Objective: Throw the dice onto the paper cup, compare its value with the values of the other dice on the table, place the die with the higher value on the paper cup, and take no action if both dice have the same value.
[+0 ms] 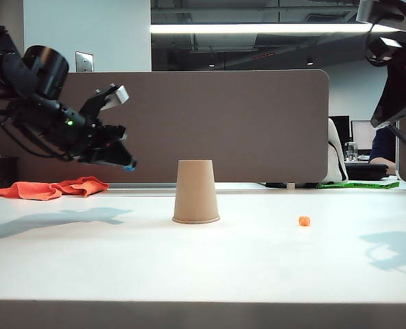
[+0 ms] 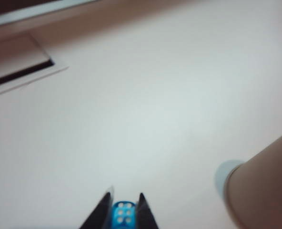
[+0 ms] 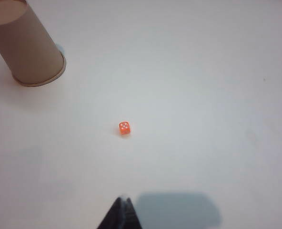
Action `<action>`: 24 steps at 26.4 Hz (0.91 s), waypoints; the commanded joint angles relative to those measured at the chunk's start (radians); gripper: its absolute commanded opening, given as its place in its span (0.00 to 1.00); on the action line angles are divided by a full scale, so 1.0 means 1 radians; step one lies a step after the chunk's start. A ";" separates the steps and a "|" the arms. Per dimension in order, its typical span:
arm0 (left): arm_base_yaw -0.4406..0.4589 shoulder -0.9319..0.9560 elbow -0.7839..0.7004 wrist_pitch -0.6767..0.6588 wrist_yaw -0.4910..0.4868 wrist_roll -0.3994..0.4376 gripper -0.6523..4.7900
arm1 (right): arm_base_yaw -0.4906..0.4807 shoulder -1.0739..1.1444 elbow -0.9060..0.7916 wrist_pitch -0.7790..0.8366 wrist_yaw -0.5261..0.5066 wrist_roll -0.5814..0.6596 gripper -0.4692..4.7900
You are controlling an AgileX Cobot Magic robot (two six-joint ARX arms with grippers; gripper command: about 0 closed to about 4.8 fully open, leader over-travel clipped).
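White worktop [image 1: 86, 274] – left gripper [image 2: 122, 208] pinches the blue die [image 2: 123, 215], tiny, hard, slippery, by flat faces; right gripper [image 3: 122, 210] shut, empty.

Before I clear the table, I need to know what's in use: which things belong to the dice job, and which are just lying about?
In use: blue die in left pincer; cup; orange die.
Lying about: orange cloth.

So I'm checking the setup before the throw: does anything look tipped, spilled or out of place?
Nothing stands out. The paper cup stands mouth down, untilted. The orange die lies alone on the table. The left gripper holds the blue die in the air; the right gripper hangs shut. An orange cloth lies crumpled far left.
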 commanded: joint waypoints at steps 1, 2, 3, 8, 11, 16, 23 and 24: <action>0.002 -0.003 0.001 -0.009 -0.016 0.005 0.23 | 0.001 -0.002 0.005 0.016 -0.004 -0.003 0.08; 0.002 -0.003 0.001 -0.009 -0.016 0.005 0.23 | 0.001 -0.002 0.005 0.016 -0.004 -0.003 0.08; 0.002 -0.003 0.001 -0.009 -0.016 0.005 0.23 | 0.001 -0.002 0.005 0.016 -0.004 -0.003 0.08; 0.002 -0.003 0.001 -0.010 -0.016 0.005 0.23 | 0.001 -0.003 0.005 0.016 -0.004 -0.003 0.08; 0.002 -0.003 0.001 -0.011 -0.016 0.005 0.23 | 0.001 -0.003 0.005 0.016 -0.004 -0.003 0.08; 0.002 -0.003 0.001 -0.034 -0.020 0.005 0.23 | 0.001 -0.003 0.005 0.016 -0.004 -0.003 0.08; 0.003 -0.003 0.001 -0.107 -0.090 0.005 0.23 | 0.001 -0.003 0.005 0.016 -0.004 -0.003 0.08; 0.003 -0.003 0.001 -0.116 -0.090 0.005 0.23 | 0.001 -0.003 0.005 0.016 -0.004 -0.003 0.08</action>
